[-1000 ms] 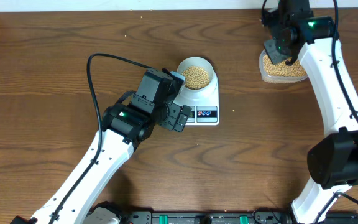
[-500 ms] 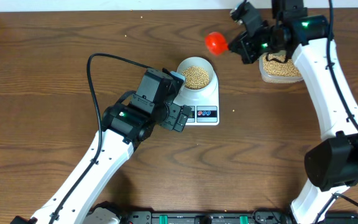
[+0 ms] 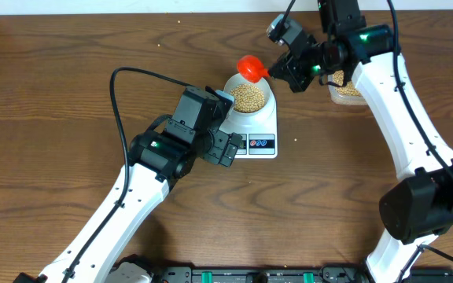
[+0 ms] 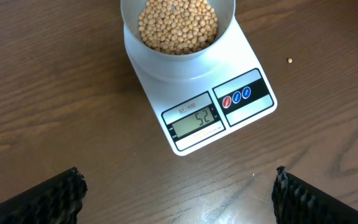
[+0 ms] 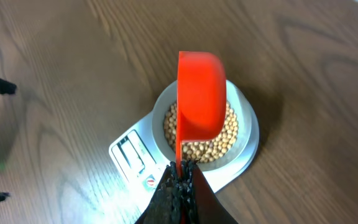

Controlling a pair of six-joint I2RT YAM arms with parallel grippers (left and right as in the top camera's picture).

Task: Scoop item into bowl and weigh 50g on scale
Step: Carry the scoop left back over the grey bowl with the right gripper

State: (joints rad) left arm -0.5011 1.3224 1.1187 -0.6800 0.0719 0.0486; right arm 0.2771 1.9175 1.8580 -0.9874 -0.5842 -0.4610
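Nearest, the left gripper [image 4: 179, 183] hovers empty, jaws spread wide, just short of the scale [image 4: 154, 93]. The scale's long axis runs away from the robot, and the display at its near end reads 52. The bowl [image 4: 185, 65] sits on the far end, full of beans [image 4: 178, 25]. A red scoop [image 5: 201, 102] hangs over it, cup pointing left, with the right gripper [image 5: 180, 179] pinching its handle. A clear container [image 3: 344, 93] stands beyond.

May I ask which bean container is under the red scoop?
The white bowl on the scale sits under the red scoop; the clear container lies farther right.
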